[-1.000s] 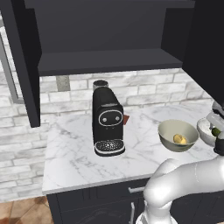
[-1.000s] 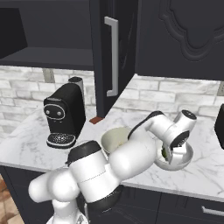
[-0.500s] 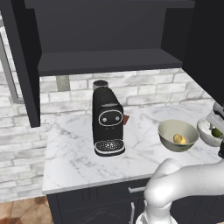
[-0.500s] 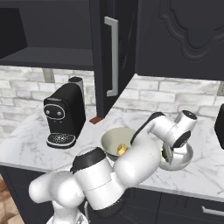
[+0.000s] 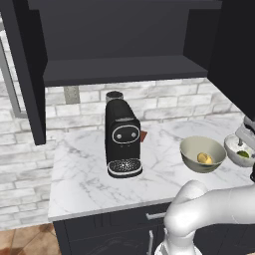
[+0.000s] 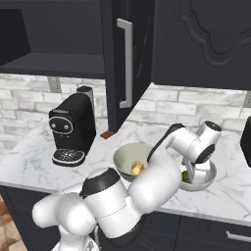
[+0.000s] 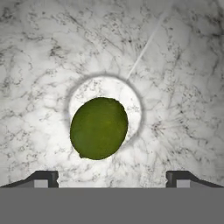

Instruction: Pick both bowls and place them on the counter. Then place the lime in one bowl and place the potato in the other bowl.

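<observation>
**Lime down in the marbled bowl, both bowls filled**

Left base view: olive-beige bowl sits on the tabletop w/ the potato inside. Just beside it, at the right edge, the white marbled bowl holds the lime. Coffee machine stands well apart to the left. Half a sec ago the lime was higher over this bowl; now it's dropped and shows clearer.

Right base view: arm curls over the marbled bowl, hand right above it, potato yellow in the other bowl. A sec ago the arm hid more of that bowl; it has swung off since.

Hand view: looking straight down, lime resting on the pale bowl bottom. Fingers spread wide, nothing between them, lime lying free.

So the release looks done. Both bowls on the tabletop, one item each; by my read the task is as good as finished, only the arm's pull-back left.
</observation>
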Robot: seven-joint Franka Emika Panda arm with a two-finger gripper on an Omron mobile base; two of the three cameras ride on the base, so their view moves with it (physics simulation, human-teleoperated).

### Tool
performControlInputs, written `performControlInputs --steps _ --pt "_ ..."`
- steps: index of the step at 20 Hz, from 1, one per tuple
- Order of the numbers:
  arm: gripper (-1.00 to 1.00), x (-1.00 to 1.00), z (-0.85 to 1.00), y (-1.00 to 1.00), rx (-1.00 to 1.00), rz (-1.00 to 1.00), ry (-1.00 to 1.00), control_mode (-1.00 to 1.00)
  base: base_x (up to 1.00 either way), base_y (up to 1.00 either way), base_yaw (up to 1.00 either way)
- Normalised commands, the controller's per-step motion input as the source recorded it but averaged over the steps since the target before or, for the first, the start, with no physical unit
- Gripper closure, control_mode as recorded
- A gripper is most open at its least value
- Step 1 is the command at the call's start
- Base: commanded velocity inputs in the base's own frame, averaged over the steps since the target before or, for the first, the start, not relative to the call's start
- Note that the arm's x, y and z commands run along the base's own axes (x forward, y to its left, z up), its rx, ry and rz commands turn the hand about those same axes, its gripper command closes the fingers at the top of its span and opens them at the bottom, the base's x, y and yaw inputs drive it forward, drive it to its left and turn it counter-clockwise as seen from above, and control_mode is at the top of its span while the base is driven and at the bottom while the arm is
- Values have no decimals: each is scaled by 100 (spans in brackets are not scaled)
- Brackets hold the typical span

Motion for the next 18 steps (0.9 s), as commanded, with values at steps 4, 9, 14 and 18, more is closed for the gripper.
performControlInputs --steps 4,9,14,18 --pt "-100 0 30 0 0 0 0 -100 0 0 0" --pt "-100 -11 22 -1 0 0 0 -100 0 0 0" --pt "-100 -57 0 0 0 -1 0 -100 0 0 0" --pt "-100 -69 1 0 0 -1 -1 -100 0 0 0"
